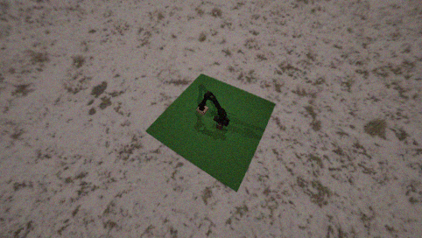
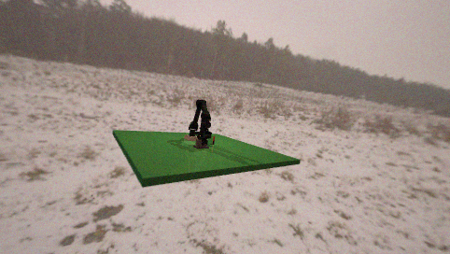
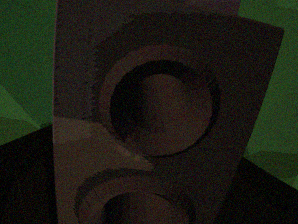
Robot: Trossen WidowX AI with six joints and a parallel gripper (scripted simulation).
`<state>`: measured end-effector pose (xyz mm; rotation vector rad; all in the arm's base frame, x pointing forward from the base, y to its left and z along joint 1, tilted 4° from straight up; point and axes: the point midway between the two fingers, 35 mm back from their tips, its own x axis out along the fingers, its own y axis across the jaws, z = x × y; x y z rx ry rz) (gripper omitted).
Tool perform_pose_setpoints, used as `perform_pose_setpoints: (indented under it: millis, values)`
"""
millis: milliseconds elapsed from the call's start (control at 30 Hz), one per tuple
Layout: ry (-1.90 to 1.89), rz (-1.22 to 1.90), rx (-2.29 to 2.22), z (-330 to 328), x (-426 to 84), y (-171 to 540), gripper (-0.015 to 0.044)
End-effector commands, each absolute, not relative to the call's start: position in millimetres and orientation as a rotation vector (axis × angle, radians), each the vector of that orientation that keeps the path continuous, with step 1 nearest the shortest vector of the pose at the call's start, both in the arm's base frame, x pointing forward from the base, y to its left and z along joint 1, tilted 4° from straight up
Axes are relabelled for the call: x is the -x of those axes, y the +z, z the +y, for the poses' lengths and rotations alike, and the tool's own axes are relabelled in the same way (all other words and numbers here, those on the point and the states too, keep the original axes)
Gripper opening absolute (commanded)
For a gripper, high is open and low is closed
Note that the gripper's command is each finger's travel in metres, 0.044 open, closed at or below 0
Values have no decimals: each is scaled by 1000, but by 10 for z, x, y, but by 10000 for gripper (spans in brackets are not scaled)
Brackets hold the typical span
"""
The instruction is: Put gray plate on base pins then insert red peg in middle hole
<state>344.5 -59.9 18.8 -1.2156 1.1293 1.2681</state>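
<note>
Gray plate [image 3: 160, 63] close up, two round holes, green mat [image 3: 27, 43] behind

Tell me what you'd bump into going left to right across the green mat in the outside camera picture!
Bare green mat → the small tan block the arm stands on → the black robot arm → the little red peg standing upright → more bare green mat out to the right corner.
</note>
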Motion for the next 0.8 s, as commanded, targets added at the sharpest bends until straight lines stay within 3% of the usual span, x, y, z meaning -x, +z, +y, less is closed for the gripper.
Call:
perform_pose_setpoints:
  millis: [0,233,400,633,767]
  values:
    - [1267,1129,1216,-601,-3450,196,263]
    - [1267,1129,1216,-601,-3450,196,440]
    - [1267,1129,1216,-603,-3455,222,440]
    - [1266,1133,1218,-660,-3459,1234,440]
    - [1266,1133,1218,-659,-3446,1366,440]
